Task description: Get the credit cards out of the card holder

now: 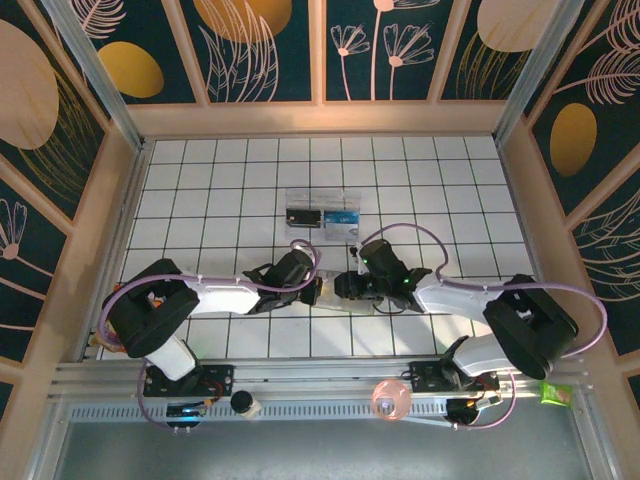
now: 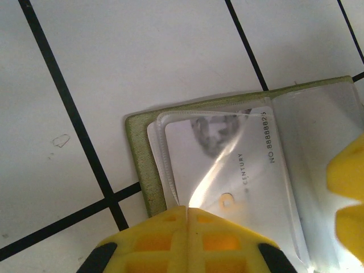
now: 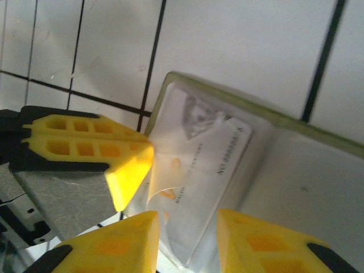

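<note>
White tiled surface (image 1: 220, 170), black lines. Olive-green card holder (image 2: 142, 156) open near front middle, partly covered. Shiny clear sleeve (image 2: 162, 142) over white card (image 2: 256, 187), print blurry. Left hand (image 2: 186, 213) pinched shut on clear sleeve. Right hand (image 3: 187, 227) part open above white card.

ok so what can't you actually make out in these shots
Card print: left wrist view, glare on the clear sleeve blurs much of it.
What the left gripper pinches, card or only sleeve: left wrist view, its own fingers cover it.
Card holder right half: left wrist view, cut off by the frame edge.
Clear box contents: top view, too small.
</note>
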### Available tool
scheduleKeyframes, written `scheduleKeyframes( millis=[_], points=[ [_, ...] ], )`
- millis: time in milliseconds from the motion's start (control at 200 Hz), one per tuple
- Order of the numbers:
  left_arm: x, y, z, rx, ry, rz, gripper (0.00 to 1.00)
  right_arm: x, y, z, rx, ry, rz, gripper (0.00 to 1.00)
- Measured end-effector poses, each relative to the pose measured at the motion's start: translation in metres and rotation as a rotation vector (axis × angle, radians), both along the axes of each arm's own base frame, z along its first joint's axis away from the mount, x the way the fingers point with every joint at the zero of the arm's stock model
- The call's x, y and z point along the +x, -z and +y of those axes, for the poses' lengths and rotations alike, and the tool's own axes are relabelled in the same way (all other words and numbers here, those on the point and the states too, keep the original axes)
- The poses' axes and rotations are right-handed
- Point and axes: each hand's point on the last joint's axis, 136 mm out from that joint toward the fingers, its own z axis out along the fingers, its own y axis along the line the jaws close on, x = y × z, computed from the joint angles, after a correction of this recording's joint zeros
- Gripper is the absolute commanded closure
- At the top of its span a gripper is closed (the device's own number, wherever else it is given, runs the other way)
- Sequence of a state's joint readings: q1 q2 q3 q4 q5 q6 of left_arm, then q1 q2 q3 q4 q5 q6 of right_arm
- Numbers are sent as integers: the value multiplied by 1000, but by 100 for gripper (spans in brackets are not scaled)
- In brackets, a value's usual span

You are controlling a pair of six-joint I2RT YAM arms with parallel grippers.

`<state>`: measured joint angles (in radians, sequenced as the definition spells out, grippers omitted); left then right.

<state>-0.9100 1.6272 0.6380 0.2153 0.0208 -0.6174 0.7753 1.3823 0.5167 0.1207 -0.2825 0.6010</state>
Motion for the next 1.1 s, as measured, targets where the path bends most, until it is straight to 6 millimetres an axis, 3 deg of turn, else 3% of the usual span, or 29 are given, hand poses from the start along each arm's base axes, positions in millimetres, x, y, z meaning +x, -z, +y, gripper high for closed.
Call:
scheduleKeyframes(
  millis=[485,896,1101],
  points=[
    [0,0,0,-1,0,0,96,0,9,15,65,-9,111,67],
    [-1,3,7,11,-25,5,69,2,12,19,-25,29,114,58],
    [-5,0,13,14,-27,2,62,4,16,9,-119,74,73,58]
  ],
)
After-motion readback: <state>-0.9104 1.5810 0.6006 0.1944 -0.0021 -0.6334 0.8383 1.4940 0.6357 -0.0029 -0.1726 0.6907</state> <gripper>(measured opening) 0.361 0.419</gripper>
